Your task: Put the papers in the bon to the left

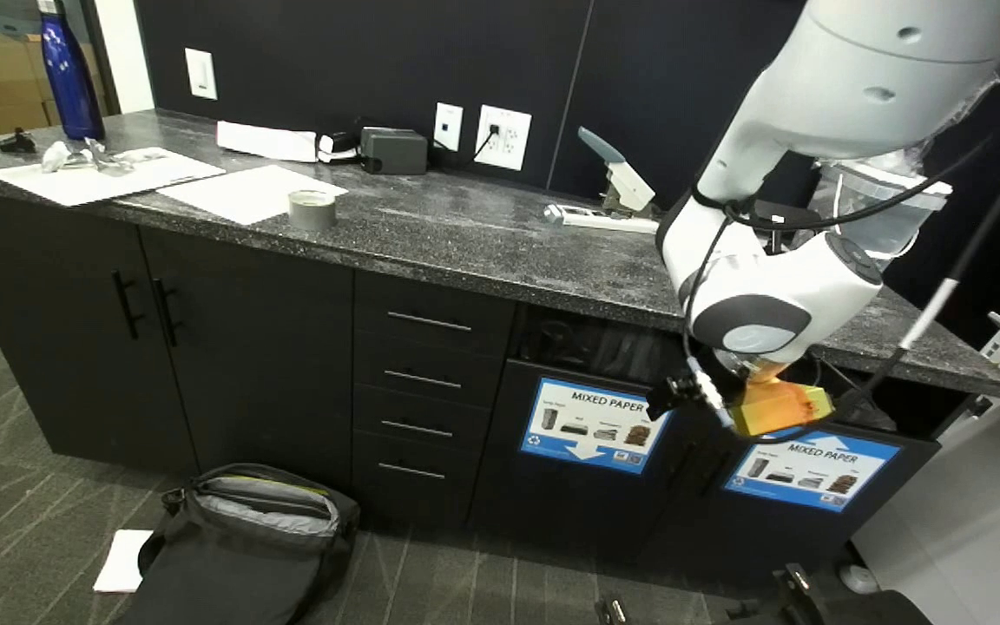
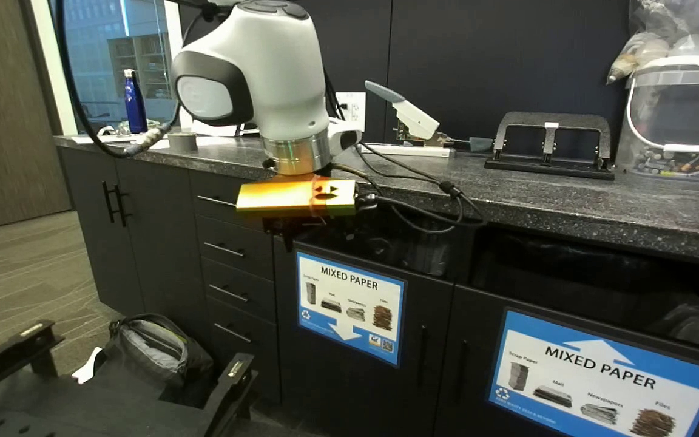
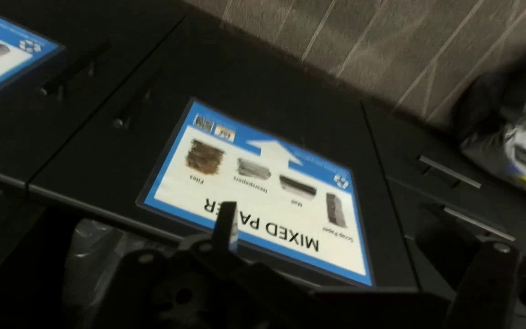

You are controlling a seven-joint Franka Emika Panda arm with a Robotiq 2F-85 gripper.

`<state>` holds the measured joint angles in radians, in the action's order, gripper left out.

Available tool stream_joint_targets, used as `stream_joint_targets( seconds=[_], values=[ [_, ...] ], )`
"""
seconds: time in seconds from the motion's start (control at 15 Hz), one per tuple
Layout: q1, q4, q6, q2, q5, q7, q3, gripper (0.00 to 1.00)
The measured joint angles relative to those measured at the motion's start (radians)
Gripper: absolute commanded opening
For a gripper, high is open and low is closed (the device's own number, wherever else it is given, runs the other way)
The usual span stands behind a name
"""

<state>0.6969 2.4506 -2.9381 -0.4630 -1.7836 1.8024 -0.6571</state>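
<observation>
Crumpled papers (image 1: 57, 157) lie on a flat white sheet (image 1: 75, 193) on the counter (image 1: 465, 234); the gripper (image 3: 336, 237) hangs near the left bin (image 1: 552, 508), its fingers (image 3: 225, 224) apart.

Only the wrist view shows the spread fingers clearly, with the bin's blue-bordered label (image 3: 263, 192) upside down beyond them and a clear plastic liner (image 3: 94, 260) behind the bin's front. The papers come out best in an exterior view, just in front of a blue bottle (image 1: 72, 82); a hole punch (image 2: 548, 149) shows whole in an exterior view, beside a clear bucket (image 2: 677, 124).
</observation>
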Motion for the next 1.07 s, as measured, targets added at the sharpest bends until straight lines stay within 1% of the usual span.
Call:
stream_joint_targets(
  seconds=[0.07,0.13,0.27,0.4,0.53,0.67,0.73,0.87,1.07],
  values=[
    [-0.037,0.048,-0.032,0.047,0.083,-0.019,0.046,1.0],
    [-0.047,0.097,-0.039,0.078,0.165,-0.057,0.057,1.0],
    [-0.012,0.194,-0.036,0.101,0.339,-0.169,0.014,1.0],
    [0.062,0.273,-0.014,0.095,0.511,-0.294,-0.073,1.0],
    [0.162,0.322,0.042,0.069,0.69,-0.428,-0.204,1.0],
    [0.269,0.319,0.123,0.026,0.862,-0.569,-0.352,1.0],
    [0.325,0.316,0.153,0.015,0.925,-0.625,-0.427,1.0],
    [0.445,0.311,0.217,0.015,1.029,-0.71,-0.577,1.0],
    [0.63,0.292,0.328,0.013,1.123,-0.785,-0.801,1.0]
  ],
)
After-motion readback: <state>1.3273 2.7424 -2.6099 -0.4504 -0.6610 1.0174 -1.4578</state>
